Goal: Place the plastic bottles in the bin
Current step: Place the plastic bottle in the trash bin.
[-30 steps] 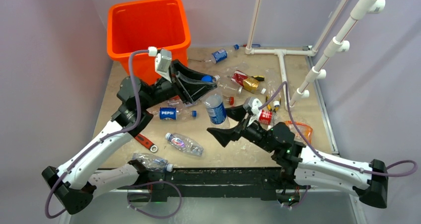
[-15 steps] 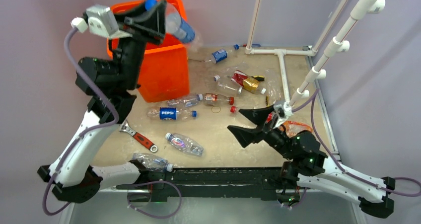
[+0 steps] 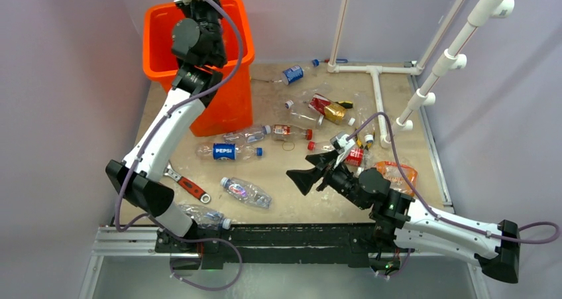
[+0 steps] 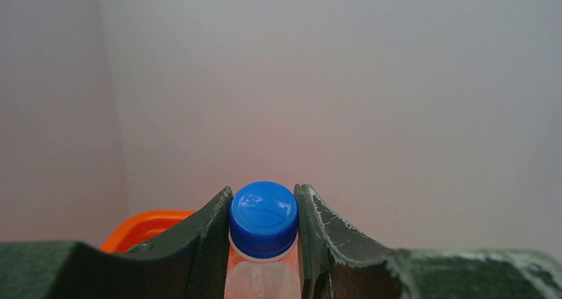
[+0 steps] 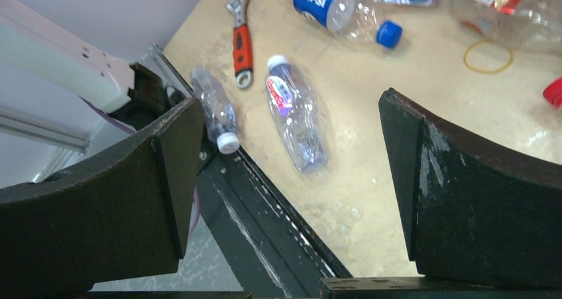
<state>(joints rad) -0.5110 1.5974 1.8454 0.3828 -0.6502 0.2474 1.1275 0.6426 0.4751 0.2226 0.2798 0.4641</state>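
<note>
One in hand: pinches blue-capped bottle (image 4: 264, 214) lengthwise in left gripper (image 4: 264, 191) above the bin (image 3: 225, 103), right gripper (image 5: 290, 113) gaping.

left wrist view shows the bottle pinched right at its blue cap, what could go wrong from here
The left claw grips the bottle only at its blue cap, so it could slip out or swing before release. Only a corner of the bin shows, low and left, so I can't confirm the bottle hangs over the opening. A drop here might clip the rim or miss.
</note>
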